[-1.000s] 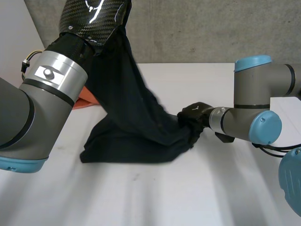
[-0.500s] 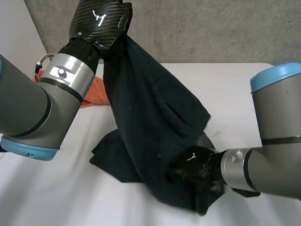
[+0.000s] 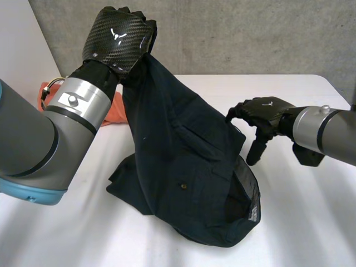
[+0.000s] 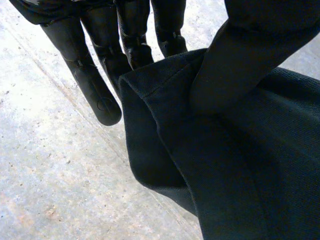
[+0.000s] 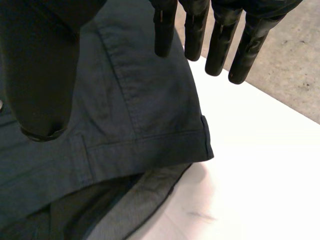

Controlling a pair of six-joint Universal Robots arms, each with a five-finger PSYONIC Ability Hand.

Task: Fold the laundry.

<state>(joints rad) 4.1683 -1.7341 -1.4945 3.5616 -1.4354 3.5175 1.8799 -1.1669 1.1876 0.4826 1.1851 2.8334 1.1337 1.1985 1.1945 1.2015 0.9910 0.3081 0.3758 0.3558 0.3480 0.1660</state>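
In head view my left hand (image 3: 119, 39) grips the dark garment (image 3: 183, 161) by its top, folds draping to the white counter (image 3: 300, 222), with my right hand (image 3: 267, 108) released beside it. Left wrist view: the thick twill hem (image 4: 150, 82) is held at my fingers (image 4: 95, 85). Right wrist view: straight fingers (image 5: 218, 50) hang above stitched seams (image 5: 150, 145).

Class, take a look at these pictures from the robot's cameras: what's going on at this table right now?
The robot's left hand is raised above the white table. Its fingers and thumb pinch one end of a dark garment, so the cloth hangs down from it, with the lower part bunched on the table. The right hand is open, fingers relaxed, just beside the garment and holding nothing. An orange cloth lies behind the left arm. The garment is not yet folded.
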